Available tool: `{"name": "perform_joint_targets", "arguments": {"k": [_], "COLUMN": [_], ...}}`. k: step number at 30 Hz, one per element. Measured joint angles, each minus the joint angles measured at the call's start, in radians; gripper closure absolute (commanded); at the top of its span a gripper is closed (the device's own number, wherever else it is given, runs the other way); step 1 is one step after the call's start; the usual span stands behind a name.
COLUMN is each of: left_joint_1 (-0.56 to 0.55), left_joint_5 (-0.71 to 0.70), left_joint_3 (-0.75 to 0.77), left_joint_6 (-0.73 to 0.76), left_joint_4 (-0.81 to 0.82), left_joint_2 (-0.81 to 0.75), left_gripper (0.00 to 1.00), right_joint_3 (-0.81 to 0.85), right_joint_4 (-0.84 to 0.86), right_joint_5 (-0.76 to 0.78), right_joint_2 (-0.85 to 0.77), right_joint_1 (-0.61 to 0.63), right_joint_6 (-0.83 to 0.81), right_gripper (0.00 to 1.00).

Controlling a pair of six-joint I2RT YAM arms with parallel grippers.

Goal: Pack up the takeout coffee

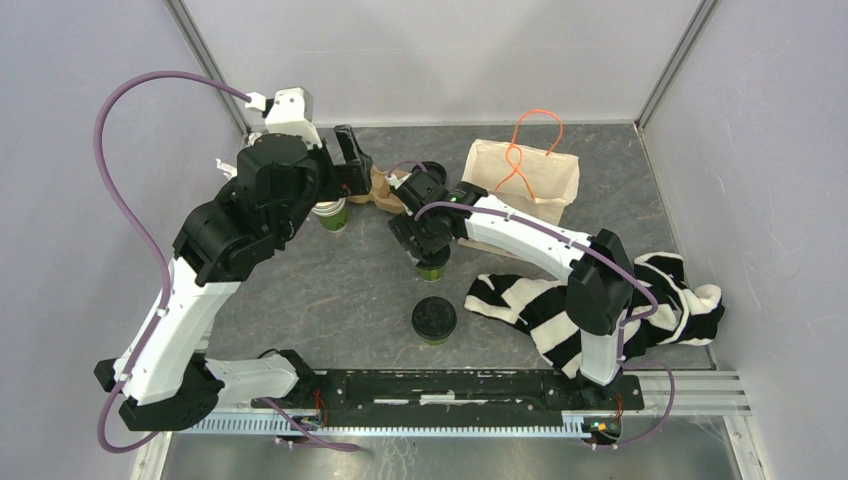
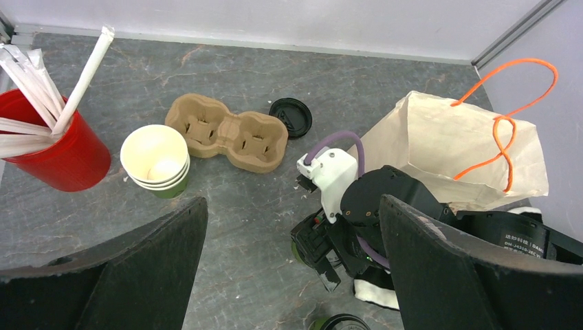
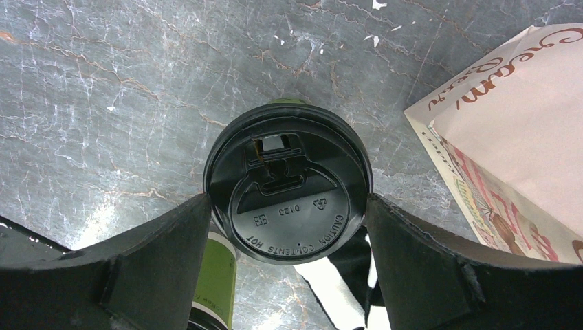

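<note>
A green cup with a black lid (image 3: 289,184) sits between my right gripper's (image 3: 287,201) fingers, which press on both sides of the lid. In the top view this gripper (image 1: 432,250) covers the cup (image 1: 432,268) at the table's middle. A second lidded green cup (image 1: 434,320) stands nearer the arm bases and shows in the right wrist view (image 3: 213,275). My left gripper (image 1: 352,160) is open and empty, high over the back left, with its fingers wide apart in its wrist view (image 2: 292,203).
A brown pulp carrier (image 2: 230,132) lies at the back, with a loose black lid (image 2: 290,117) beside it. A stack of open green cups (image 2: 157,159) and a red cup with straws (image 2: 55,148) stand to the left. A paper bag (image 1: 520,180) and a striped cloth (image 1: 600,300) are on the right.
</note>
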Motion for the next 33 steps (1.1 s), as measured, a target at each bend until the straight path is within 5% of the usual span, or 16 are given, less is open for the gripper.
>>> {"name": "perform_joint_targets", "arguments": {"k": [22,33], "left_joint_1": [0.0,0.0], "left_joint_5": [0.0,0.002], "left_joint_3": [0.0,0.0], "left_joint_6": [0.029,0.029], "left_joint_4": [0.008,0.012], "left_joint_2": [0.02,0.027], "left_gripper": [0.0,0.0], "right_joint_3": [-0.012,-0.048], "right_joint_4": [0.035,0.077], "right_joint_5": [0.0,-0.006], "right_joint_2": [0.005,-0.016], "right_joint_1": [-0.006,-0.012], "right_joint_6": [-0.019,-0.027], "right_gripper": [0.11,0.18]}}
